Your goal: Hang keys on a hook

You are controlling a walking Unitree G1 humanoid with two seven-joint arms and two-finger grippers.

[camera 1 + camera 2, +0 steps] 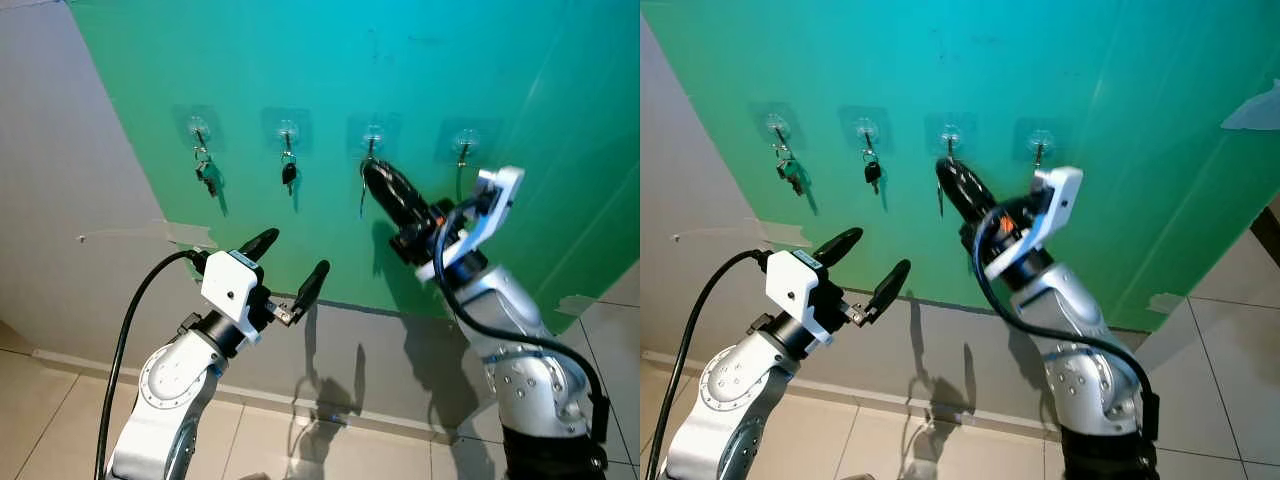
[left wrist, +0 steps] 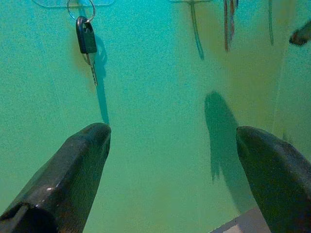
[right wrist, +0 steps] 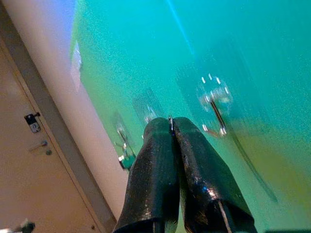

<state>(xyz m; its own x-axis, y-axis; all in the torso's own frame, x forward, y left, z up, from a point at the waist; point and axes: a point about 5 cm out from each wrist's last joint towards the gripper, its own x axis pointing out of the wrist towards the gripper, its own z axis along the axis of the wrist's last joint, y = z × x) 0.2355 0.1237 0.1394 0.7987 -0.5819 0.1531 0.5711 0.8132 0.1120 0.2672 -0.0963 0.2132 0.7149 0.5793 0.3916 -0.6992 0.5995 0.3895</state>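
Green wall (image 1: 330,70) spans the head views, grey wall (image 1: 60,200) to the robot's left, tiled floor (image 1: 270,445) below.

Right arm (image 1: 520,340) raised toward the wall. Right gripper (image 1: 372,175) at the third hook (image 1: 372,137) from the left, tips just below it. Fingers (image 3: 189,160) pressed together; in the right wrist view a thin sliver of metal (image 3: 170,124) shows pinched at the tips, likely the key ring, too small to be sure. A thin strand (image 1: 362,195) hangs down beside the gripper under that hook; cannot tell whether it is on the hook yet.

Left arm (image 1: 170,400) lower, held out from the wall. Left gripper (image 1: 290,262) spread wide, nothing between the fingers (image 2: 73,165).

Four clear adhesive hooks in a row. First hook (image 1: 198,128) carries a small bunch of keys (image 1: 206,176). Second hook (image 1: 287,130) carries a black-headed key (image 1: 289,172); same key (image 2: 86,41) hangs on a ring in the left wrist view. Fourth hook (image 1: 464,141) bare, just beside the right wrist.
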